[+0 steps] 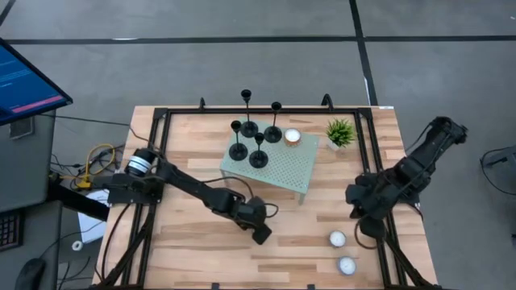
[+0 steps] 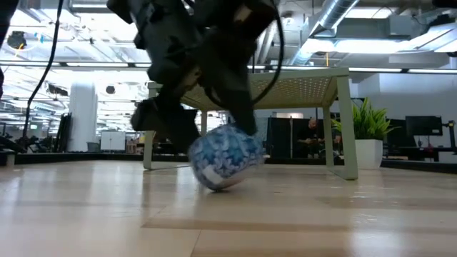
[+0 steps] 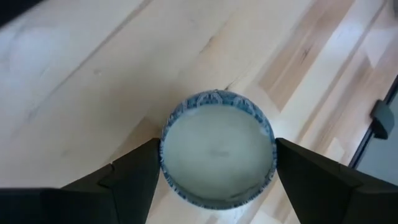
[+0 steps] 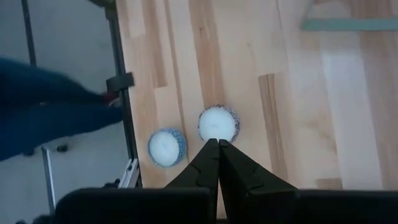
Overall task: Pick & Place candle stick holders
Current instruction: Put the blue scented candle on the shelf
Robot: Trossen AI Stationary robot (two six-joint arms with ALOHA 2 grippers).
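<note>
Several black candle stick holders (image 1: pixel 256 133) stand on their disc bases on a pale green perforated stand (image 1: pixel 282 169) at the table's far middle. No gripper is near them. My left gripper (image 1: pixel 262 235) is in front of the stand, near the table's middle, shut on a small blue-patterned candle (image 3: pixel 217 149), also seen in the low view (image 2: pixel 225 158). My right gripper (image 4: pixel 219 144) is shut and empty, hovering at the table's right side (image 1: pixel 363 211) above two more small candles (image 4: pixel 217 123) (image 4: pixel 166 148). My left gripper pinches the candle's round side wall (image 3: pixel 163 155) between its two fingers, one on each opposite side. The fingers (image 3: pixel 134 174) come slanting down from the table's left. The candle sits tilted in the hold (image 2: pixel 214 175), low over the table top; whether it touches the wood I cannot tell.
A lit-looking candle (image 1: pixel 292 137) and a small green potted plant (image 1: pixel 340 133) sit by the holders at the stand's right end. Two candles (image 1: pixel 337 238) (image 1: pixel 347 264) lie near the front right corner. A black frame (image 1: pixel 153 161) rims the table. Bare wood lies at the front left.
</note>
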